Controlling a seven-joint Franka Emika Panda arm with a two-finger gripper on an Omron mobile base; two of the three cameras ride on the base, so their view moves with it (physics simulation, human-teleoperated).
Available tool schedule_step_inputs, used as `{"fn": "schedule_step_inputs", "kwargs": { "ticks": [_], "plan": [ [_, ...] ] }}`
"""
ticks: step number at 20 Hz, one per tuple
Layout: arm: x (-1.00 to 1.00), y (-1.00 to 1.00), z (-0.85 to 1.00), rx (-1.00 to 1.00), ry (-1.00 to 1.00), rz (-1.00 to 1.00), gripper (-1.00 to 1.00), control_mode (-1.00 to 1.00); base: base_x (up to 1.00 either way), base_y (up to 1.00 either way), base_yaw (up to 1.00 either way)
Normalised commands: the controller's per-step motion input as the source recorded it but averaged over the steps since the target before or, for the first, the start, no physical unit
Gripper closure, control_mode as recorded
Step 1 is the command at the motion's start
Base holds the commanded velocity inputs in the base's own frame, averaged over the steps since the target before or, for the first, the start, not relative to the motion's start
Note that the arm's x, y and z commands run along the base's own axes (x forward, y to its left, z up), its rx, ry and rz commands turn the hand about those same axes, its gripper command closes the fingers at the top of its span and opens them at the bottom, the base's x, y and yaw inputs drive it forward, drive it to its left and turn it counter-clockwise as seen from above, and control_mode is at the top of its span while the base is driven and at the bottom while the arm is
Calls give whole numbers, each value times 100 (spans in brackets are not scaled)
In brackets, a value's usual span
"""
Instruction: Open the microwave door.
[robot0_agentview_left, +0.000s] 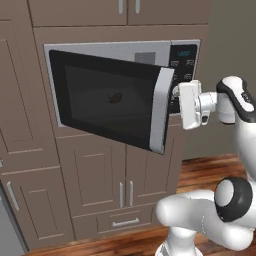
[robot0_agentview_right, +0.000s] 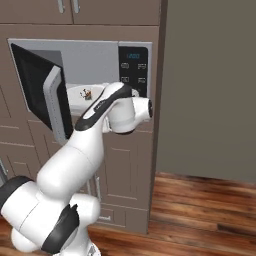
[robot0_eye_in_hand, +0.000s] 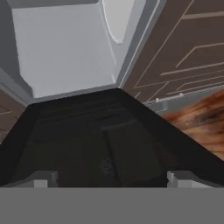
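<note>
Our two fingertips (robot0_eye_in_hand: 41, 179) sit wide apart at the bottom corners of the hand view, so we read the gripper (robot0_agentview_left: 175, 92) as spread open with nothing between its pads. In the left base view it sits just beside the vertical silver handle (robot0_agentview_left: 161, 110); whether it touches, we cannot tell. The one microwave door (robot0_agentview_left: 112, 102) stands partly swung out from the microwave (robot0_agentview_left: 117, 50), hinged at its left edge. In the hand view the dark door glass (robot0_eye_in_hand: 109, 140) lies right before our fingers, with the pale oven cavity (robot0_eye_in_hand: 65, 48) beyond. In the right base view we see one white plate (robot0_agentview_right: 82, 92) inside, and one black control panel (robot0_agentview_right: 134, 67) to the right. Brown wooden cabinets (robot0_agentview_left: 95, 180) surround the microwave.
</note>
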Motion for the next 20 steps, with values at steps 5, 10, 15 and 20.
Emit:
{"fn": "schedule_step_inputs", "kwargs": {
  "ticks": [5,10,15,20],
  "plan": [
    [3,89,0,0,6,1,-100,-100,0,0,0],
    [-20,84,0,0,4,4,-100,-100,0,0,0],
    [-80,57,9,0,9,20,-100,-100,0,0,0],
    [-80,78,18,0,12,23,-100,-100,0,0,0]
  ]
}}
